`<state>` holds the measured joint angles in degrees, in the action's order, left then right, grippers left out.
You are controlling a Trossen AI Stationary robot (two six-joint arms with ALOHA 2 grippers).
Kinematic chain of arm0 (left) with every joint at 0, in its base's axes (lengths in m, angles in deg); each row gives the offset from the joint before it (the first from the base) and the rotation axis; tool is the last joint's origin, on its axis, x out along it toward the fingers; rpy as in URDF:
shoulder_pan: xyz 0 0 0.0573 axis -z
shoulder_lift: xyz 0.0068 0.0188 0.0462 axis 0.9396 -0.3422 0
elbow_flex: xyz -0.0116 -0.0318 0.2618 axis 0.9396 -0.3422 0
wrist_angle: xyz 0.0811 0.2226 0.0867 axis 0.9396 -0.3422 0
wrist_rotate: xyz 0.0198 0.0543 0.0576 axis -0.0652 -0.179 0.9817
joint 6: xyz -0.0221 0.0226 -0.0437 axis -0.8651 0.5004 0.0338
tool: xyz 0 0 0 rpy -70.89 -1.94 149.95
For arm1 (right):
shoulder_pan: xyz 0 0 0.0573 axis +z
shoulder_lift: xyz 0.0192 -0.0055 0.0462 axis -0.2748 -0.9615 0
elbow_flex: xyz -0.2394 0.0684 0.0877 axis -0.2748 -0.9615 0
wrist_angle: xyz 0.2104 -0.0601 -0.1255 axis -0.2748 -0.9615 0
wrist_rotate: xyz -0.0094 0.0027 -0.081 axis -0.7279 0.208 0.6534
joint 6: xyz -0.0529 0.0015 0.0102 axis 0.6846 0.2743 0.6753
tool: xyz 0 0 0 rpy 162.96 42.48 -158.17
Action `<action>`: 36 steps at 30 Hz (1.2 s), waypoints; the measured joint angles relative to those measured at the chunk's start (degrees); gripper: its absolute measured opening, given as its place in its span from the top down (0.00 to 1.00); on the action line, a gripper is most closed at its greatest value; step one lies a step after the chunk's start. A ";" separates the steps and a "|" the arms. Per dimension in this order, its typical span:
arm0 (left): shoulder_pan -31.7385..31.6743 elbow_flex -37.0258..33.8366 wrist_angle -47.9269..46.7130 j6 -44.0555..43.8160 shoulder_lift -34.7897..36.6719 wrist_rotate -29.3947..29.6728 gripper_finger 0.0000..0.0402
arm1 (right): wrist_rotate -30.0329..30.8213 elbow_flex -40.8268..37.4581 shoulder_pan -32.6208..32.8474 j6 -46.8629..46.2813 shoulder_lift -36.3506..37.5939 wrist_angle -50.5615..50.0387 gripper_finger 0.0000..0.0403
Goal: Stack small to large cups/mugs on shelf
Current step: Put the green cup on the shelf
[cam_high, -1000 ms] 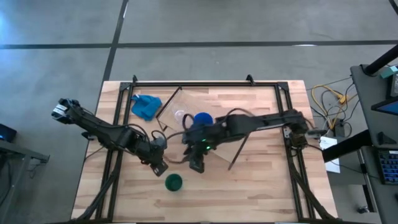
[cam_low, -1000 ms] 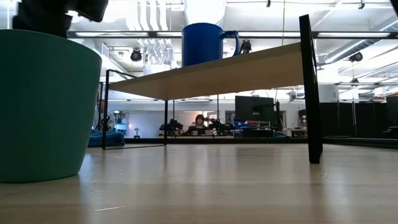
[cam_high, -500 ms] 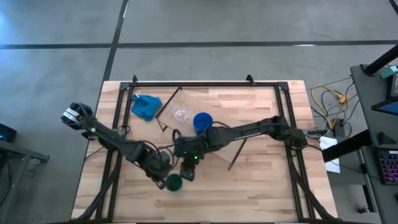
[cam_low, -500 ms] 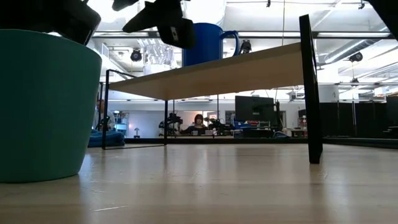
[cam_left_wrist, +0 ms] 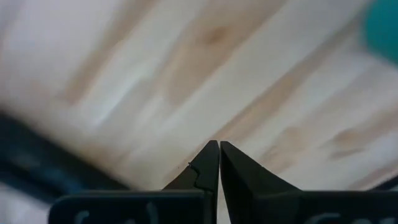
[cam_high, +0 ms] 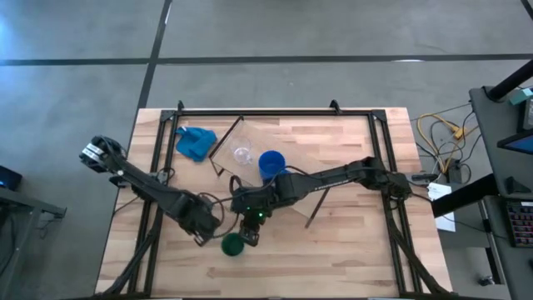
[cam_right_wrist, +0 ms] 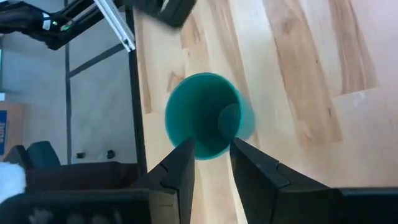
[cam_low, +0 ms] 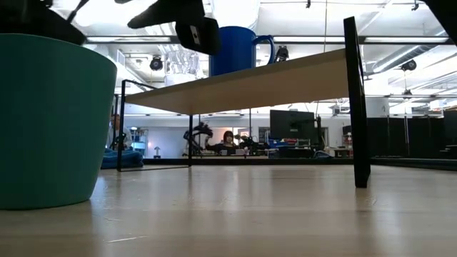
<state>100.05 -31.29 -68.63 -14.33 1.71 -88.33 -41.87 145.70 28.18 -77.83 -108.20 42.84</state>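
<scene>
Right gripper (cam_right_wrist: 211, 165) hangs jaws apart straddling the near rim of the dark green cup (cam_right_wrist: 208, 118), standing on the tabletop (cam_high: 350, 250) off the shelf (cam_low: 271, 82); it should settle lower before pinching, while left gripper (cam_left_wrist: 217, 163), jaws together, moves away from the cup

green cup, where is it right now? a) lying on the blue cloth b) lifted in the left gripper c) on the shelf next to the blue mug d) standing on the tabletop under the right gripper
d: the green cup stands upright on the tabletop, with the right gripper open just above its rim, fingers astride the near wall.
</scene>
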 joint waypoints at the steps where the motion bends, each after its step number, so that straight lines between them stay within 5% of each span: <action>1: 0.00 0.00 -2.29 0.00 0.92 0.04 1.00 | 0.02 0.00 -0.01 -0.16 0.00 0.00 0.76; 9: 0.00 -0.07 -13.26 -0.17 9.23 3.24 1.00 | 0.07 0.00 0.86 -0.45 0.24 0.66 0.77; 19: -0.07 -0.09 -12.97 -5.15 18.01 12.17 1.00 | 0.22 -0.08 1.94 -3.33 -2.16 4.97 0.77; 36: -0.04 -0.09 -12.99 -4.72 16.23 12.23 1.00 | 6.48 -0.89 1.75 -6.97 -4.10 0.91 0.78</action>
<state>100.01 -31.38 -81.61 -19.05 17.94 -76.10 -35.39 144.81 29.93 -84.81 -112.30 43.74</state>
